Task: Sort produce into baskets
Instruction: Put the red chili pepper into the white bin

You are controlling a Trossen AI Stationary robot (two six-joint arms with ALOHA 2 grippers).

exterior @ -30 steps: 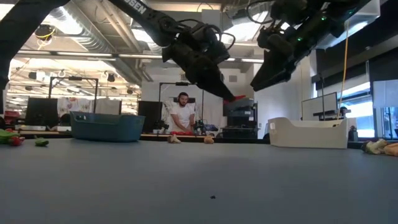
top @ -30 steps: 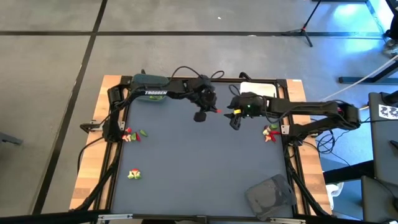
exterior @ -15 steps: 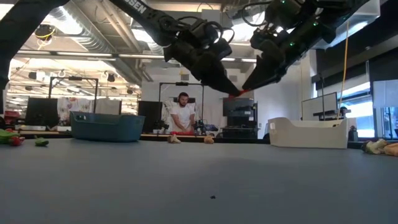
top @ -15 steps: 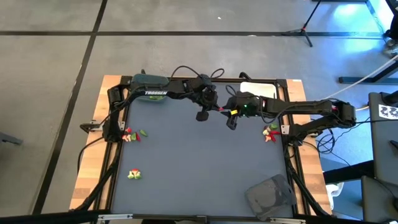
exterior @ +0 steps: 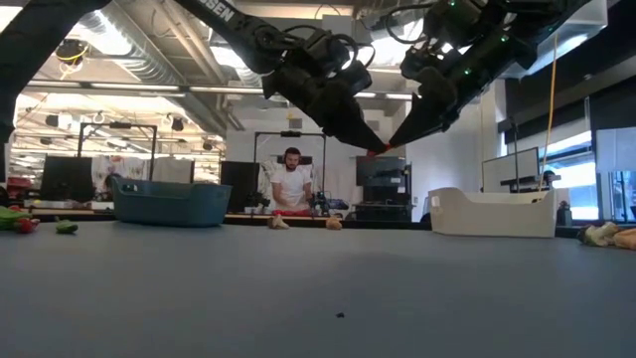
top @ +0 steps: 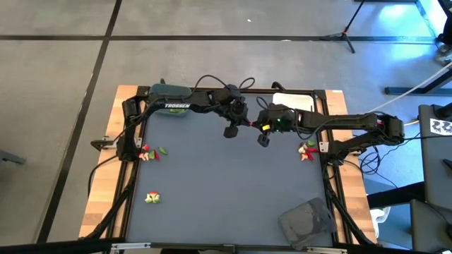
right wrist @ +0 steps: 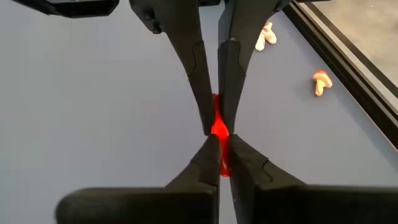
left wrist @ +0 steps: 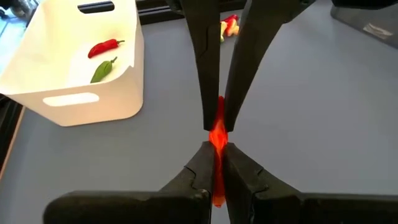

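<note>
Gripping, with left gripper (left wrist: 216, 163) and right gripper (right wrist: 221, 152) both clenched tip to tip, one small red chili (left wrist: 218, 134) high above the tabletop (top: 212, 183); probably light, stiff, slippery plastic, best pinched mid-body.

**A robotics lab, wide open**

Looks like a lab: the table (top: 212, 190) stands on a grey concrete floor (top: 56, 70) marked with dark tape lines, a tripod (top: 346, 32) behind it. Across the room, exposed ceiling ducts (exterior: 149, 65), strip lights, monitors (exterior: 65, 179) on benches, and a person (exterior: 291, 184) at a far desk.
</note>
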